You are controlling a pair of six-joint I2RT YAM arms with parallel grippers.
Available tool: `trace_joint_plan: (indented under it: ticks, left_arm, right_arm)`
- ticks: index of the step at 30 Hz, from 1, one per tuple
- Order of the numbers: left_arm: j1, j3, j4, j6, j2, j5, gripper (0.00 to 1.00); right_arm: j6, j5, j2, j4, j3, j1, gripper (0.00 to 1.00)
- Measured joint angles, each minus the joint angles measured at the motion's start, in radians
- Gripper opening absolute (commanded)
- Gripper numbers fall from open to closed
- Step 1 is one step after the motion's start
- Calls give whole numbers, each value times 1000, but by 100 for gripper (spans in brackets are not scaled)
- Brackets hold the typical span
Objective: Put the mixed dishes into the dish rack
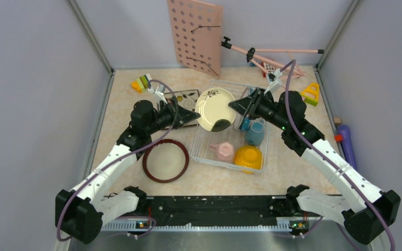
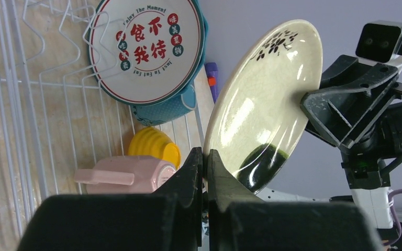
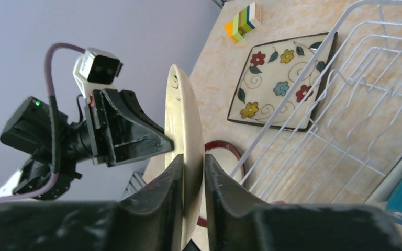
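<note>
The cream plate hangs on edge above the white dish rack, held from both sides. My left gripper is shut on its left rim, fingertips pinching the edge in the left wrist view. My right gripper is shut on the opposite rim. In the rack lie the pink cup, yellow bowl and blue-grey mug. The white plate with characters stands there in front of the blue plate. The brown-rimmed plate and square floral plate lie on the table left of the rack.
A pink pegboard leans on the back wall beside a pink rod stand. Toy blocks sit at the back left, a yellow toy at the back right, and a purple object by the right wall.
</note>
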Motion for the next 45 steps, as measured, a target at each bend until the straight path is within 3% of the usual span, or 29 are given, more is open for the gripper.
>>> trace_joint_plan:
  ticks: [1, 3, 8, 11, 16, 21, 26, 34, 40, 45]
  left_arm:
    - [-3, 0, 3, 2, 0, 5, 0]
    - [-6, 3, 10, 9, 0, 11, 8]
    - [-6, 21, 18, 65, 0, 30, 66]
    - [-10, 51, -23, 147, 0, 33, 92]
    - [-11, 94, -155, 336, -42, -92, 96]
    - [-16, 94, -204, 584, -182, -211, 99]
    - [-53, 69, -140, 860, -283, -147, 99]
    - [-121, 82, -236, 1247, -225, 11, 97]
    - [-208, 101, -372, 1468, -212, 4, 99]
    - [-336, 114, -461, 1596, -184, -110, 98]
  right_arm:
    - [-2, 4, 1, -1, 1, 0, 2]
    - [-13, 18, 1, -9, 1, 0, 0]
    - [-21, 84, 10, -65, 1, 0, 0]
    - [-2, 112, 10, -80, 1, 1, 0]
    - [55, 172, 10, -108, 2, 1, 0]
    - [110, 198, 76, -227, 93, 1, 0]
    - [150, 184, 169, -295, 164, 1, 0]
    - [213, 90, 251, -307, 163, 1, 0]
    - [235, -48, 339, -253, 163, 1, 0]
    - [237, -122, 412, -251, 164, 6, 0]
